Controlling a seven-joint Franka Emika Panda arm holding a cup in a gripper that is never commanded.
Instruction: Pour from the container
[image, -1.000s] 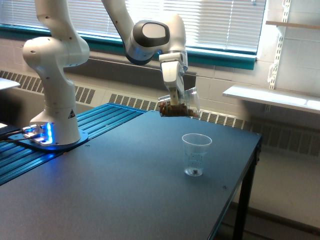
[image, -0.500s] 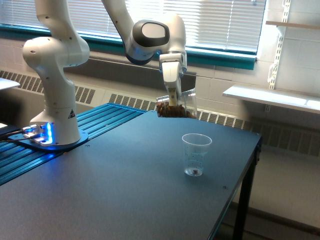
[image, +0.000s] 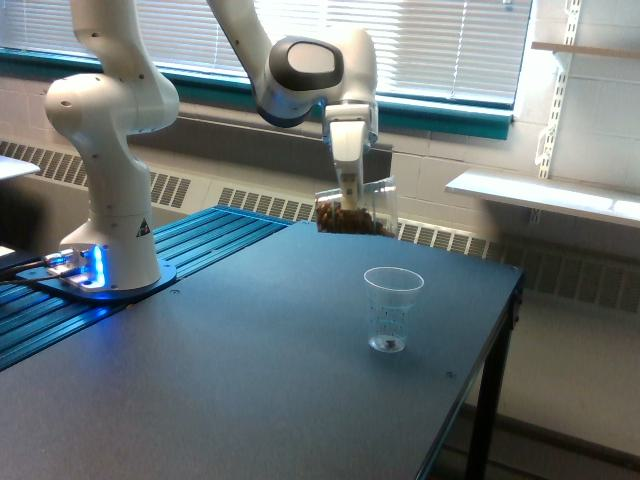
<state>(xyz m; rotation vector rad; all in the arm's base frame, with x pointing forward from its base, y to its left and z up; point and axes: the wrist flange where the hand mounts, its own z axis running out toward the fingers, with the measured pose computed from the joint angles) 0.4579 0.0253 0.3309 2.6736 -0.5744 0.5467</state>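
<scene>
Fingers of my gripper (image: 348, 200) hold the container (image: 358, 207). I just tipped it back up, I think, so pouring into the small cup (image: 392, 309) seems over.

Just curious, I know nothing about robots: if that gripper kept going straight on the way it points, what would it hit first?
Past the container it holds, probably nothing on the table, since it points about level; depth is unclear.

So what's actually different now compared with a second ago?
Very little. The gripper, shut on the container of brown granules, has shifted slightly toward the exterior view's right and a touch upward, and the container looks a bit more level. The smaller cup on the table has not moved, and nothing was let go.
</scene>
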